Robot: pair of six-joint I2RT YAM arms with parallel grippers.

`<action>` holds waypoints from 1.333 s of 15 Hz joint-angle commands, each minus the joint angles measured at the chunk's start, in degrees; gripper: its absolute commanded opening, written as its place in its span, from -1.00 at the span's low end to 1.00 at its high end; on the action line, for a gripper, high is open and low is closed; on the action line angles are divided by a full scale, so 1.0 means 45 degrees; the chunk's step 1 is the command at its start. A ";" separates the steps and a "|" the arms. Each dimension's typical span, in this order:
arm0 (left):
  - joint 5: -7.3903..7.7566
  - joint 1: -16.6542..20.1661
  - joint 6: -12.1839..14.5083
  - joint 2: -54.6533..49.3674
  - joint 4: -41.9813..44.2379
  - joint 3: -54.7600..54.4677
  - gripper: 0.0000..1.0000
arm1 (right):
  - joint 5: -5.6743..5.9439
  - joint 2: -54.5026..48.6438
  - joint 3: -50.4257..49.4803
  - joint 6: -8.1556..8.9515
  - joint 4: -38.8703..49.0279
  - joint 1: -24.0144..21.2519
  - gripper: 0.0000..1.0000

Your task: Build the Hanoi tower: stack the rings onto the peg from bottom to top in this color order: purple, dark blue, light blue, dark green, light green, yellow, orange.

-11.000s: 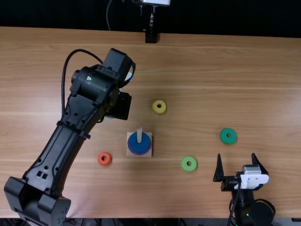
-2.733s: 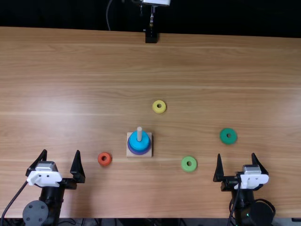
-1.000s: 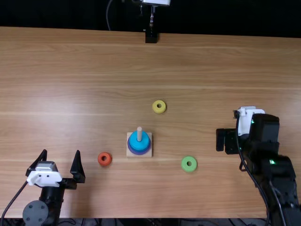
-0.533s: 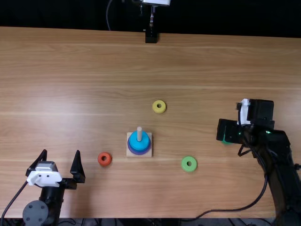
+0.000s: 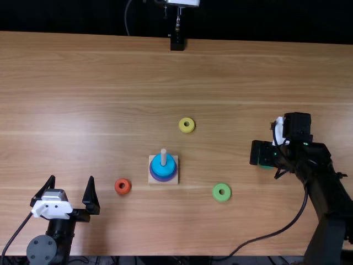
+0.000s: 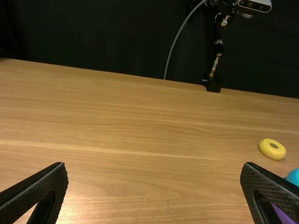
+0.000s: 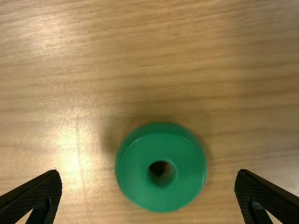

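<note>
On the right, right gripper (image 7: pixel 148 173) sits spread above dark green ring (image 7: pixel 135 163), likely pick step; next: lower, centre, pinch.

A light brown wooden table (image 5: pixel 220 72) spreads across the room, its grain running from side to side in the top view. Beyond its far edge hangs or stands a black backdrop (image 5: pixel 265 19). At that edge a thin metallic stand (image 6: pixel 217 63) rises from a small black block (image 6: pixel 212 84), with a silver-and-black camera (image 6: pixel 255 5) above it. A slim grey cable (image 6: pixel 178 35) curves down beside the stand. Light falls on the tabletop in pale, soft-edged patches of glare.
</note>
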 commanded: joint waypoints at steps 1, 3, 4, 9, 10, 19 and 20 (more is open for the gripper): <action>0.0194 -0.0074 -0.0032 -0.0138 0.0065 -0.0386 1.00 | 0.0223 0.0088 0.0507 0.0220 0.0001 -0.0106 1.00; 0.0194 -0.0074 -0.0008 -0.0138 0.0065 -0.0386 1.00 | 0.0223 0.0557 0.0507 0.0220 0.0001 -0.0145 1.00; 0.0194 -0.0074 -0.0008 -0.0138 0.0065 -0.0386 1.00 | 0.0223 0.0732 0.0507 0.0220 0.0001 -0.0145 1.00; 0.0194 -0.0074 -0.0008 -0.0138 0.0065 -0.0386 1.00 | 0.0199 0.1162 0.0683 0.0243 0.0001 -0.0204 1.00; 0.0194 -0.0074 -0.0008 -0.0138 0.0065 -0.0386 1.00 | 0.0223 0.1279 0.0683 0.0243 0.0001 -0.0224 1.00; 0.0194 -0.0074 -0.0008 -0.0138 0.0065 -0.0386 1.00 | 0.0106 0.1475 0.0722 0.0360 -0.0022 -0.0380 -0.64; 0.0170 -0.0074 -0.0008 -0.0138 0.0065 -0.0386 1.00 | 0.0106 0.1475 0.0683 0.0360 -0.0045 -0.0380 -0.86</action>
